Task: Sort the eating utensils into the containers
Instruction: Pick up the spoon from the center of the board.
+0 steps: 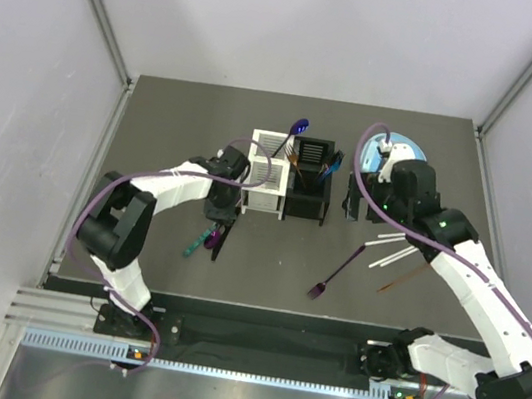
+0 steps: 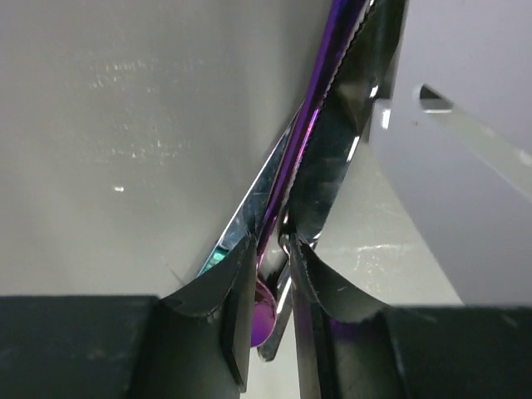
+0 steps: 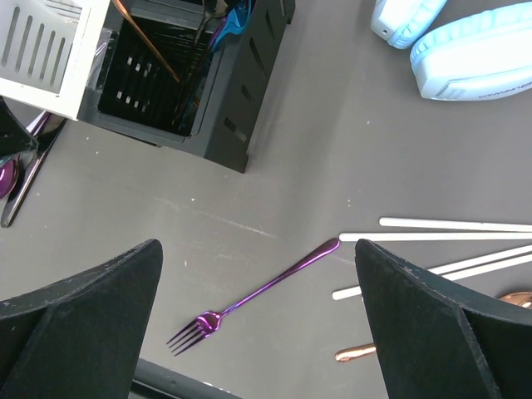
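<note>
- Left arm reaches forward, wrist turned down just left of the white caddy [image 1: 268, 172]; left gripper [image 2: 270, 258] has its fingers [image 2: 224, 291] pinched on a glossy purple utensil [image 2: 309, 125], alongside a serrated knife [image 2: 332, 166].
- Right gripper [image 3: 258, 249] hangs spread wide beside the black caddy [image 3: 224, 108]; a slim purple fork [image 3: 249, 301] lies on the table [image 3: 316, 150] below.

Light: bright, even and overhead; the pale walls [image 1: 23, 70] wash out.
Shadows: soft and short, beside the black caddy [image 1: 305, 209] on the dark table [image 1: 177, 125].
Glare: white streaks along the purple spoon [image 2: 312, 125] and the knife blade [image 2: 332, 174] in the left wrist view.
Focus: that close view is soft throughout; the right wrist view is sharp on the fork [image 3: 266, 285], but dark and blurred at its near corners.
Distortion: the side posts in the overhead view splay outward.
</note>
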Robot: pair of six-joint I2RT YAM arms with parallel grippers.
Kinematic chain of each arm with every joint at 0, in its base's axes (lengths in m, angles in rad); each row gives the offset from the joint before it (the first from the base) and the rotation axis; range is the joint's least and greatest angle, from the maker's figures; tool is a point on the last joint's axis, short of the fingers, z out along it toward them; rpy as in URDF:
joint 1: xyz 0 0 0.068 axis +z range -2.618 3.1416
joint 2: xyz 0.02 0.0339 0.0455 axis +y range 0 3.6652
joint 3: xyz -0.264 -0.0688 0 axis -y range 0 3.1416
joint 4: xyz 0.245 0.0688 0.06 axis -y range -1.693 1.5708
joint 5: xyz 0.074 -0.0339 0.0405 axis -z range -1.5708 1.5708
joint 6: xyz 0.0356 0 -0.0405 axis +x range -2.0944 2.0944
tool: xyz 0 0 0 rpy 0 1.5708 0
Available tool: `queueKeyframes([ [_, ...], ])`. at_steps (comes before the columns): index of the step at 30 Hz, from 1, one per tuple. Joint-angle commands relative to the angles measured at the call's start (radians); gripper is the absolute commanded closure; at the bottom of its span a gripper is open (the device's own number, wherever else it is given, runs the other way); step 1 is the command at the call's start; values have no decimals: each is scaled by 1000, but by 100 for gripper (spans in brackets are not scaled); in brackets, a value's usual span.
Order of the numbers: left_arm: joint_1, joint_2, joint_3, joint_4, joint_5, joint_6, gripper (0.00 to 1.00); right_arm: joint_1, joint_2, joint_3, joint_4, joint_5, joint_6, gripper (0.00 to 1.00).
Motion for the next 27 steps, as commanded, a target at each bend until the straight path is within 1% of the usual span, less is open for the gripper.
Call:
queueKeyframes([
  [1, 5, 37, 33, -1, -26, -2, 73, -21, -34, -8, 35, -18, -11, 0],
  [7, 15, 68, 31, -7, -29, -6, 75, -35, -46, -13, 35, -29, -20, 0],
  [9, 15, 72, 28, -12, -24, -5, 88, -38, -48, -16, 39, -32, -18, 0],
  [12, 15, 73, 16, -18, -7, -12, 92, -42, -49, -22, 42, -38, -18, 0],
  [14, 15, 65, 1, -21, -1, -17, 100, -46, -49, -25, 43, -43, -17, 0],
  [20, 15, 65, -16, -36, 30, -11, 100, -50, -48, -37, 57, -55, -9, 0],
  [23, 16, 17, -27, -39, 45, -12, 100, -52, -49, -45, 62, -57, -9, 0],
  [27, 28, -100, -19, -68, 4, -9, 100, -52, -55, -63, 68, -63, -6, 0],
])
